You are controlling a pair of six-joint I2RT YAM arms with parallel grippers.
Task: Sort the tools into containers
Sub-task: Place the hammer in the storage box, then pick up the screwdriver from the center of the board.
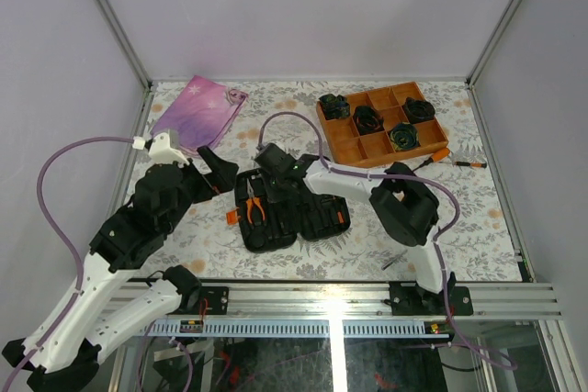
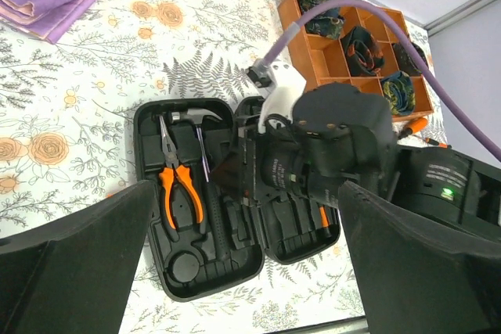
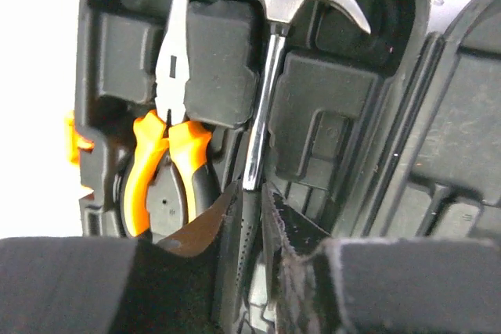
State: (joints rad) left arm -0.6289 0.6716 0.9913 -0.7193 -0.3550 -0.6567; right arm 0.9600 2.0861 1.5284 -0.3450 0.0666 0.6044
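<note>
The black tool case (image 1: 276, 238) lies open at the table's middle. Orange-handled pliers (image 1: 254, 204) sit in its left half, also in the right wrist view (image 3: 168, 154) and the left wrist view (image 2: 178, 185). A steel hammer (image 3: 266, 76) lies in its slot beside them. My right gripper (image 3: 250, 189) reaches over the case (image 3: 329, 99), fingers nearly closed and empty above the hammer's black handle. My left gripper (image 2: 246, 185) is wide open and empty, just left of the case (image 2: 196, 271). An orange-handled driver (image 2: 322, 217) sits in the right half. Two orange screwdrivers (image 1: 441, 157) and a thin driver (image 1: 395, 261) lie on the table.
An orange divided tray (image 1: 381, 121) holding black rolled bundles stands at the back right. A pink-purple fabric pouch (image 1: 197, 112) lies at the back left. The right arm's purple cable (image 1: 294, 117) arcs over the case. The floral cloth ends at the metal rail in front.
</note>
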